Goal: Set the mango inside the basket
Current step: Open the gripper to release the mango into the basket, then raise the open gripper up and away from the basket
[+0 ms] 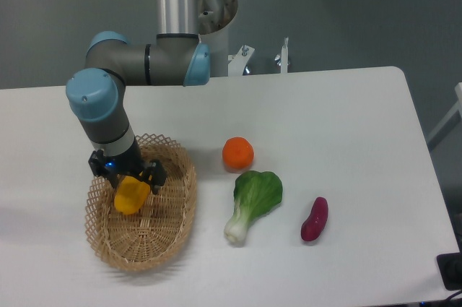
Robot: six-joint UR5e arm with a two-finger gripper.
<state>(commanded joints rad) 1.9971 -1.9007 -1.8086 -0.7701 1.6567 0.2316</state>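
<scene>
At lower left, the basket [141, 213] holds the mango [131, 195], which lies inside just below the gripper [128, 178]. The fingers have parted. Bok choy [253, 202], sweet potato [315, 219] and orange [237, 153] lie right.

Woven wicker basket [173, 209], smooth mango [131, 195]

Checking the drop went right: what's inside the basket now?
The mango lies inside the basket, just below the claw. The claw and arm cover the basket's far end, so that part cannot be seen.
</scene>
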